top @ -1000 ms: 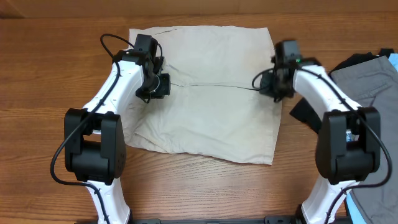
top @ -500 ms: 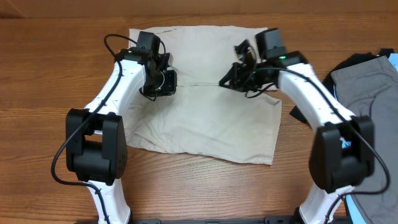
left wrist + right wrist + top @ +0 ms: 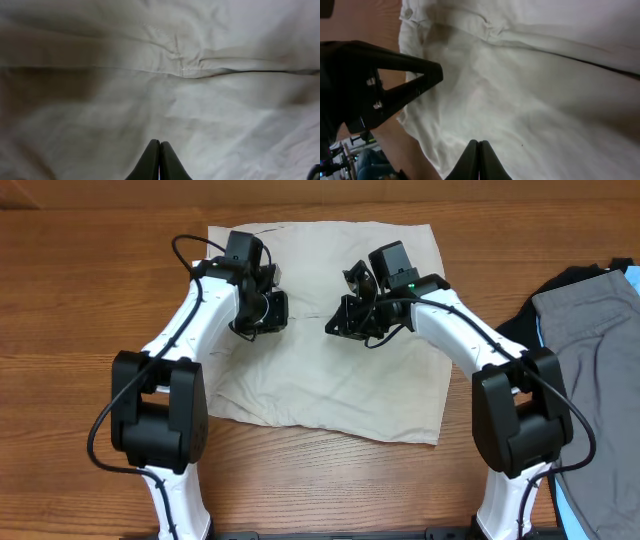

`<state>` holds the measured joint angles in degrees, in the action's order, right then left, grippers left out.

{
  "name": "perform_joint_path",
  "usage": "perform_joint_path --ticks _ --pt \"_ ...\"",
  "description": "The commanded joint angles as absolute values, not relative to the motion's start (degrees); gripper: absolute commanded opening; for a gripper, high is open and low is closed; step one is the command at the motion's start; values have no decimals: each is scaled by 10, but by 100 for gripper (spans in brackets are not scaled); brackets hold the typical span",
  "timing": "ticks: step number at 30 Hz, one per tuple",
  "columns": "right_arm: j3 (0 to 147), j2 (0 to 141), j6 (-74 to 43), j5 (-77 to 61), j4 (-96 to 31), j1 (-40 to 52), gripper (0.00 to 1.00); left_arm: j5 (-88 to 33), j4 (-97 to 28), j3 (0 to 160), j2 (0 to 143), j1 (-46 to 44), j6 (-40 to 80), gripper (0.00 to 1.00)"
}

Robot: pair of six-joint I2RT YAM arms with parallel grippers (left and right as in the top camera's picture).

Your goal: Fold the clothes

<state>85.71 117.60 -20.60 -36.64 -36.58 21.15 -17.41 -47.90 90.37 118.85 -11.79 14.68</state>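
Currently the shorts are lying flat across the middle of the desk, apparently doubled into a rough rectangle; left tool and right tool are hovering close over the middle seam, facing each other; both are clenched tight, gripping nothing; looks like we're sitting between folds; next move is calling for opening both, dropping to an edge, pinching cloth and carrying it across; grey garment is lying off right, well apart.
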Motion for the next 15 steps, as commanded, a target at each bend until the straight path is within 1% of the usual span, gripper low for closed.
perform_joint_path --ticks 1,2,4,7,15 --pt "856 1205 -215 -341 -356 215 4 -170 -478 904 1237 -124 159 4" --pt "856 1206 -215 -332 -356 215 4 -172 -478 904 1244 -124 159 4" --pt "856 1206 -220 -270 -365 210 4 -181 -478 904 1253 -121 159 4" --pt "856 1206 -254 -220 -383 200 4 -180 -478 904 1252 -119 159 4" --pt "856 1206 -288 -208 -428 152 4 -178 -478 904 1252 -119 159 4"
